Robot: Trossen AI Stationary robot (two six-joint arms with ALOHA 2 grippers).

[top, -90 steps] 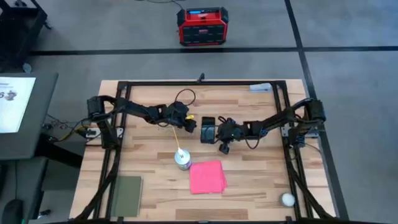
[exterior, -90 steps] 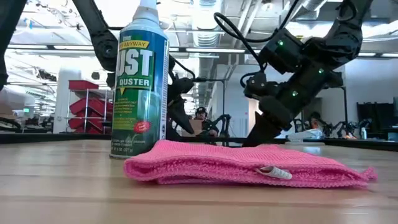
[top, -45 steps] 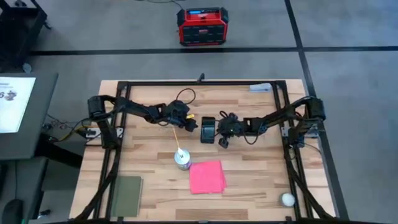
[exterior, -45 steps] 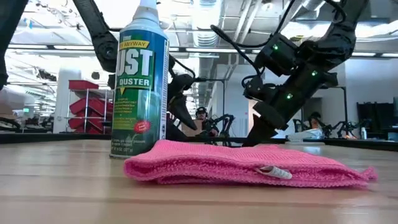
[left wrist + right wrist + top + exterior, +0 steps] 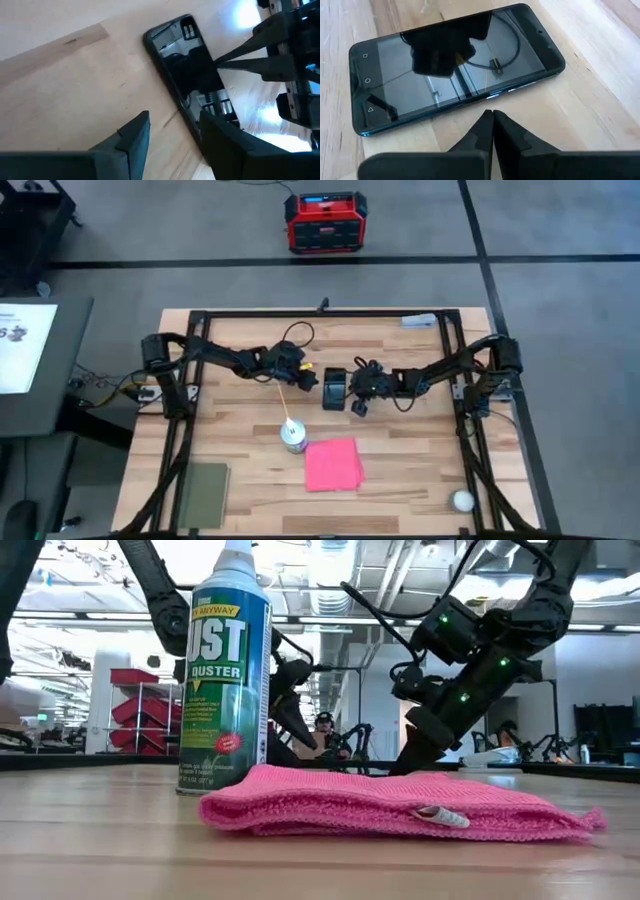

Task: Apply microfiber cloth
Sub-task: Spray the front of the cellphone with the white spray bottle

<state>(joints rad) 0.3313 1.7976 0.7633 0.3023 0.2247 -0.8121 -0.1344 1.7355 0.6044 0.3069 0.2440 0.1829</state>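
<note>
The pink microfiber cloth (image 5: 333, 464) lies folded and flat on the table near the front, also seen in the low view (image 5: 400, 805); no gripper touches it. A black phone (image 5: 334, 387) lies screen up at mid-table. My left gripper (image 5: 172, 117) is open just left of the phone (image 5: 192, 65), with one finger (image 5: 220, 142) by the phone's corner. My right gripper (image 5: 492, 114) is shut, its tips pointing at the phone's right long edge (image 5: 470, 102). My left gripper's one finger stands against the phone's corner (image 5: 196, 120); I cannot tell whether it touches. My right gripper's shut fingertips slant down from the table's right toward the phone's long edge; a thin strip of wood shows between them, and I cannot tell whether they touch.
A green and white duster can (image 5: 293, 434) with a thin straw stands upright just left of the cloth. A dull green pad (image 5: 205, 493) lies at the front left and a white ball (image 5: 462, 500) at the front right. A black frame (image 5: 320, 313) rings the table.
My right gripper, still shut, has drawn a little toward the table's far edge and closer to the phone's right side. The phone, cloth and can stay where they were.
</note>
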